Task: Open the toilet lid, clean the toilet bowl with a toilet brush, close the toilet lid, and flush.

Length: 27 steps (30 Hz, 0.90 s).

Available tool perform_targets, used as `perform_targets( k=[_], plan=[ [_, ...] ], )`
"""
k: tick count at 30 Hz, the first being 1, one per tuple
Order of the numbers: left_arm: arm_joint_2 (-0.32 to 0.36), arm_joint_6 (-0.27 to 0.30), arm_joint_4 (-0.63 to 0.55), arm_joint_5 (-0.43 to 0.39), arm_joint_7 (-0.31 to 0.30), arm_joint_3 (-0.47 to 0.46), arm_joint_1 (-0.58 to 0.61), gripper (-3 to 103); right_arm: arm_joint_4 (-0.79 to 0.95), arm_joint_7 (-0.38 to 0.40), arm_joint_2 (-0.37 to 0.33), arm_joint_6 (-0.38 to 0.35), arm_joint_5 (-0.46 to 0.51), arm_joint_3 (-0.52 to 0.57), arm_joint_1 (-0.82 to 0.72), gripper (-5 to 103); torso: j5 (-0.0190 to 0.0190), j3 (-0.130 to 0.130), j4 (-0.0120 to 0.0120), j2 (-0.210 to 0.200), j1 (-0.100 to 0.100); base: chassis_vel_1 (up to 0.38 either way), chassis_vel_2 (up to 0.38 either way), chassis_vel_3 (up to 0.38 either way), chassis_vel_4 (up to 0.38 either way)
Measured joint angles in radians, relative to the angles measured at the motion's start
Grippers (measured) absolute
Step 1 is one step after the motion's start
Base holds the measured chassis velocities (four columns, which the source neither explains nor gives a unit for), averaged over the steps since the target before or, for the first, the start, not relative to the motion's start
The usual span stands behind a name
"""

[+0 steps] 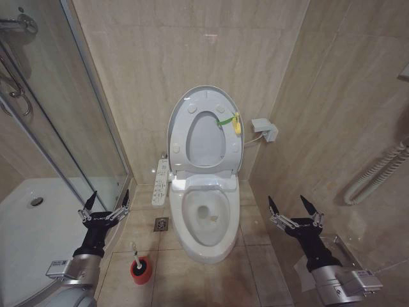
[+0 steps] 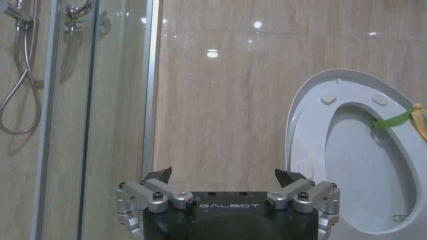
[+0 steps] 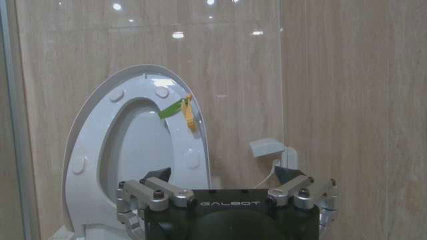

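Toilet lid [image 1: 206,105] raised against wall, toilet bowl [image 1: 206,220] exposed, toilet brush [image 1: 135,253] in red holder [image 1: 141,271], my left pincer [image 1: 105,204] and right pincer [image 1: 294,208] spread wide, empty, flanking the bowl.

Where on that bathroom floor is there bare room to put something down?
Bare tile lies right of the bowl, between it and the right pincer. The left side is crowded: drain, brush in its red holder, and left pincer.
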Motion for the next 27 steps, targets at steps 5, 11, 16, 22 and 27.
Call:
perform_targets(
  k=[5,11,16,22,27],
  plan=[
    [0.0,0.0,0.0,0.0,0.0,0.0,0.0,100,0.0,0.001,0.0,0.0,-0.001,-0.001,0.0,100,0.0,0.0,0.0,0.0,0.0,0.0,0.0,0.0,0.0],
    [0.0,0.0,0.0,0.0,0.0,0.0,0.0,100,0.0,0.001,0.0,0.0,-0.001,-0.001,0.0,100,0.0,0.0,-0.0001,0.0,0.0,0.0,0.0,0.0,0.0],
    [0.0,0.0,0.0,0.0,0.0,0.0,0.0,100,0.0,0.001,0.0,0.0,-0.001,-0.001,0.0,100,0.0,0.0,0.0,0.0,0.0,0.0,0.0,0.0,0.0],
    [0.0,0.0,0.0,0.0,0.0,0.0,0.0,100,0.0,0.001,0.0,0.0,-0.001,-0.001,0.001,100,0.0,0.0,0.0,0.0,0.0,0.0,0.0,0.0,0.0],
    [0.0,0.0,0.0,0.0,0.0,0.0,0.0,100,0.0,0.001,0.0,0.0,-0.001,0.0,0.001,100,0.0,0.0,0.0,0.0,0.0,0.0,0.0,0.0,0.0]
  ],
)
